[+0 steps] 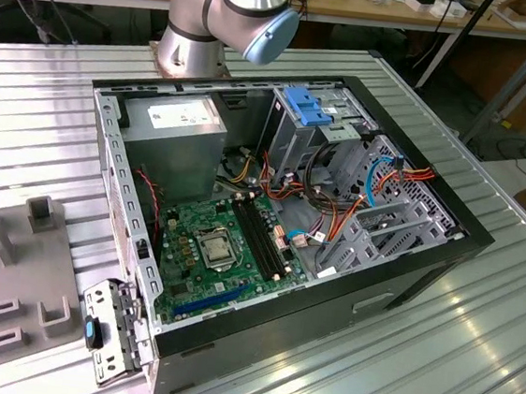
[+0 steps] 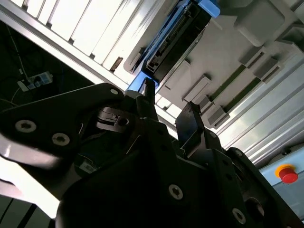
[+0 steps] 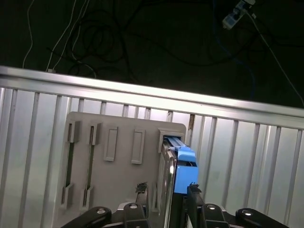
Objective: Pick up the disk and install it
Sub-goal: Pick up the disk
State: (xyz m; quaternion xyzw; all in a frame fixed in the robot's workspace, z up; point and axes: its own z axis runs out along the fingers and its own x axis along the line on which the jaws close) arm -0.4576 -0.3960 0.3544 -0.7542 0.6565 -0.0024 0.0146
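The disk, a dark drive in a bright blue carrier, stands on edge in a holder at one end of a grey fixture plate. In the second wrist view the disk lies just beyond my fingertips. My gripper hangs over it, open, and its two dark fingers are apart with nothing between them. The disk lines up with the gap between them, and the fingers do not touch it. The open computer case lies on the table in the exterior view.
The fixture plate sits at the exterior view's left on the ribbed metal table. A pale blue bracket sits in the case's drive bay. A small silver plate with a blue tab leans at the case's near corner. A red button shows.
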